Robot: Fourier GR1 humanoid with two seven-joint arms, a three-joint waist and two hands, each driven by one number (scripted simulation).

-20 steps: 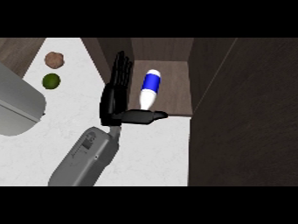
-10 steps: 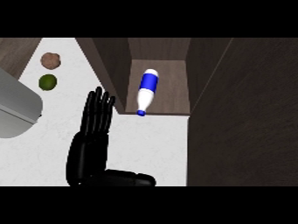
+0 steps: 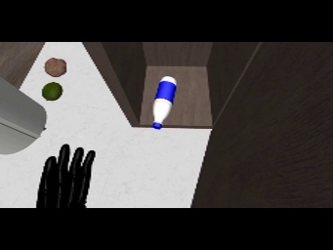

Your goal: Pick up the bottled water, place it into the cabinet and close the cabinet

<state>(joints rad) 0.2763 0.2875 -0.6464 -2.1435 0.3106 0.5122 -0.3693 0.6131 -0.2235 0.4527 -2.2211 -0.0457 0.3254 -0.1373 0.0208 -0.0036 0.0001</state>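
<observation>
At about 7 o'clock, low on the white counter (image 3: 155, 161), a black hand (image 3: 64, 180) shows with its fingers straight and spread, pointing toward 12; it grasps nothing and touches nothing but appears over bare counter. Which arm it belongs to cannot be told from this view alone, though it lies on the left half. At 9 o'clock a large grey object stands on the counter, cut off by the left edge.

Toward 3 o'clock the dark wooden door (image 3: 284, 136) stands swung open, filling the right side. Just past centre, toward 12 o'clock, the cabinet (image 3: 129, 83) is open, its brown floor exposed between dark side walls. The bottle (image 3: 164, 100) lies on its side on that floor, white with a blue band and a blue cap, the cap toward 6 at the cabinet's front edge, well apart from the hand.

At 10 to 11 o'clock, a green fruit (image 3: 52, 91) sits on the counter, and just beyond it a brown round thing (image 3: 55, 67).
</observation>
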